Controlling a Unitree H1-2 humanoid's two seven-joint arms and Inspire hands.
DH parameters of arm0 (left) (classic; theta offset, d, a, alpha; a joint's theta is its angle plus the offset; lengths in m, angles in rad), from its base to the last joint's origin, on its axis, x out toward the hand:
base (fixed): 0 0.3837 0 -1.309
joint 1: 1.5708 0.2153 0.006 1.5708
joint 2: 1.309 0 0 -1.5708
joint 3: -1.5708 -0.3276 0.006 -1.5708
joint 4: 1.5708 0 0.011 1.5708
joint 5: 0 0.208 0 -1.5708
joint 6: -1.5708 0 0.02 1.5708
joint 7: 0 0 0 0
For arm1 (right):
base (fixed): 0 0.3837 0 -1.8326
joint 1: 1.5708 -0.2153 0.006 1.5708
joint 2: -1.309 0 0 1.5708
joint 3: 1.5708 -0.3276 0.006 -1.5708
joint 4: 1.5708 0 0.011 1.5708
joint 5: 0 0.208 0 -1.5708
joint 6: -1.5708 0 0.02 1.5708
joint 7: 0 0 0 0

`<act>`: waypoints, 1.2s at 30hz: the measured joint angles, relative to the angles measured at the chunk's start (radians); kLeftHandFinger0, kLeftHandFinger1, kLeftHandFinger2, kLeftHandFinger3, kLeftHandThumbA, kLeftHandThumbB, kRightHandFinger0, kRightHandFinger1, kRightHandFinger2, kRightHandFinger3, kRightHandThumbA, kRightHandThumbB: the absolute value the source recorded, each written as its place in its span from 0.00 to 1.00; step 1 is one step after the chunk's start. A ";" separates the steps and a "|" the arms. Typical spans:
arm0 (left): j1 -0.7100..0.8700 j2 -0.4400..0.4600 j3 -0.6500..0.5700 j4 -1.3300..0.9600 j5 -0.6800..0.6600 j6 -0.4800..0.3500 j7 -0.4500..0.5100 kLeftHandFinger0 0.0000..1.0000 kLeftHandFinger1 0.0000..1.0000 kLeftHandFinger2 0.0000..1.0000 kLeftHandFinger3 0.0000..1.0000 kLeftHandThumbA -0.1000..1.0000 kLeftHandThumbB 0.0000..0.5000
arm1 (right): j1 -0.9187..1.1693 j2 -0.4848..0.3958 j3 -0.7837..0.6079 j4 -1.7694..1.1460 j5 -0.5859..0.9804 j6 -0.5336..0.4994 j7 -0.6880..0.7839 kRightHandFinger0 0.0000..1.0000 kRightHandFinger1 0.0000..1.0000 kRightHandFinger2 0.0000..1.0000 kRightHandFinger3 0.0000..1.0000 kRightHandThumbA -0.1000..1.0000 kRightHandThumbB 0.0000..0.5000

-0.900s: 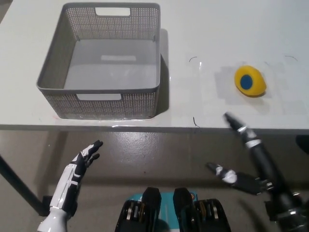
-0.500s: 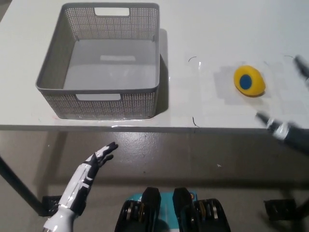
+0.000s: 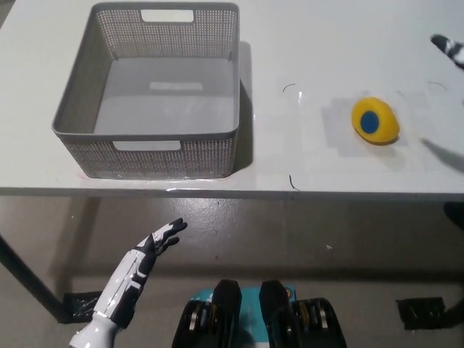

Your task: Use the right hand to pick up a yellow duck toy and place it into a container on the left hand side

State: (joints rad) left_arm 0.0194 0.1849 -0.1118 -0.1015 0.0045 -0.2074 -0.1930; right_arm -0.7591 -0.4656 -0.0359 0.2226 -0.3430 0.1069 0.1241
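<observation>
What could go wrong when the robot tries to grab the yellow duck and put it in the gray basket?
The duck toy looks round and smooth, so it might roll or slip when fingers close on it. Only a bit of the right hand shows at the picture's edge, so aiming it is hard to judge. The basket sits far across the table; a loosely held duck might drop on the way. The left hand hovers in front of the table edge.

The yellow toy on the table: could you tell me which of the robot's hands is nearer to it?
Right. The right hand is at the picture's right edge, just beyond the yellow toy; the left hand hovers in front of the table edge, far off.
</observation>
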 measured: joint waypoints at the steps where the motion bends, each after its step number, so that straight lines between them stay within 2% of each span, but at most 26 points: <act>1: 0.004 0.000 0.000 0.000 0.000 0.000 0.000 1.00 1.00 1.00 1.00 1.00 0.60 | -0.036 -0.013 0.028 0.050 -0.008 0.007 0.013 1.00 1.00 1.00 1.00 0.99 0.85; 2: 0.006 0.000 0.000 0.000 0.000 0.000 0.000 1.00 1.00 1.00 1.00 1.00 0.60 | -0.054 -0.018 0.043 0.077 -0.012 0.009 0.019 1.00 1.00 1.00 1.00 1.00 0.91; 3: 0.008 0.000 0.000 0.000 0.001 0.000 0.000 1.00 1.00 1.00 1.00 1.00 0.60 | -0.083 -0.027 0.068 0.122 -0.020 0.013 0.028 1.00 1.00 1.00 1.00 1.00 0.91; 9: 0.011 0.000 0.000 0.000 0.001 0.000 0.000 1.00 1.00 1.00 1.00 1.00 0.62 | -0.271 -0.040 0.233 0.434 -0.064 0.026 0.099 1.00 1.00 1.00 1.00 1.00 0.88; 12: 0.017 0.000 0.000 0.000 0.001 0.000 0.000 1.00 1.00 1.00 1.00 1.00 0.62 | -0.357 -0.036 0.310 0.586 -0.080 0.027 0.139 1.00 1.00 1.00 1.00 1.00 0.98; 13: 0.020 0.000 0.000 0.000 0.001 0.000 0.000 1.00 1.00 1.00 1.00 1.00 0.62 | -0.384 -0.034 0.334 0.636 -0.086 0.027 0.153 1.00 1.00 1.00 1.00 1.00 0.98; 15: 0.025 0.000 0.001 -0.001 0.001 0.000 0.000 1.00 1.00 1.00 1.00 1.00 0.61 | -0.436 -0.028 0.385 0.735 -0.099 0.026 0.187 1.00 1.00 1.00 1.00 1.00 0.92; 16: 0.027 0.000 0.001 -0.001 0.001 -0.001 0.000 1.00 1.00 1.00 1.00 1.00 0.61 | -0.458 -0.026 0.405 0.775 -0.104 0.022 0.205 1.00 1.00 1.00 1.00 1.00 0.91; 17: 0.028 0.000 0.002 -0.001 0.001 -0.002 0.000 1.00 1.00 1.00 1.00 1.00 0.60 | -0.482 -0.024 0.426 0.813 -0.107 0.014 0.225 1.00 1.00 1.00 1.00 1.00 0.96; 18: 0.029 0.000 0.003 -0.001 0.001 -0.003 0.000 1.00 1.00 1.00 1.00 1.00 0.60 | -0.495 -0.023 0.440 0.839 -0.109 0.005 0.240 1.00 1.00 1.00 1.00 1.00 0.91; 19: 0.030 0.000 0.003 -0.001 0.000 -0.004 0.000 1.00 1.00 1.00 1.00 1.00 0.60 | -0.507 -0.020 0.451 0.867 -0.111 -0.002 0.255 1.00 1.00 1.00 1.00 1.00 0.93; 22: 0.031 0.000 0.004 -0.001 0.000 -0.007 0.000 1.00 1.00 1.00 1.00 1.00 0.60 | -0.533 -0.003 0.455 0.945 -0.105 -0.007 0.298 1.00 1.00 1.00 1.00 1.00 0.85; 23: 0.032 0.000 0.004 -0.001 0.000 -0.008 0.000 1.00 1.00 1.00 1.00 1.00 0.60 | -0.536 0.004 0.455 0.971 -0.103 -0.009 0.315 1.00 1.00 1.00 1.00 1.00 0.75; 26: 0.033 0.000 0.005 -0.001 0.000 -0.009 0.000 1.00 1.00 1.00 1.00 1.00 0.60 | -0.538 0.022 0.461 1.030 -0.104 -0.026 0.350 1.00 1.00 1.00 1.00 1.00 0.79; 27: 0.033 0.000 0.005 -0.001 0.000 -0.010 0.000 1.00 1.00 1.00 1.00 1.00 0.59 | -0.538 0.025 0.464 1.047 -0.104 -0.034 0.359 1.00 1.00 1.00 1.00 1.00 0.85; 30: 0.036 0.000 0.006 -0.001 0.000 -0.013 0.000 1.00 1.00 1.00 1.00 1.00 0.59 | -0.538 0.039 0.478 1.093 -0.106 -0.065 0.397 1.00 1.00 1.00 1.00 1.00 0.87; 31: 0.036 0.000 0.006 -0.001 0.000 -0.014 0.000 1.00 1.00 1.00 1.00 1.00 0.59 | -0.539 0.044 0.480 1.103 -0.106 -0.071 0.408 1.00 1.00 1.00 1.00 1.00 0.81; 36: 0.038 0.000 0.005 -0.001 0.000 -0.017 0.000 1.00 1.00 1.00 1.00 1.00 0.62 | -0.542 0.074 0.506 1.137 -0.111 -0.087 0.447 1.00 1.00 1.00 1.00 1.00 0.78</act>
State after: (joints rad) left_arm 0.0573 0.1846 -0.1065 -0.1020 0.0048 -0.2247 -0.1928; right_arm -1.3011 -0.3920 0.4699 1.3591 -0.4538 0.0198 0.5711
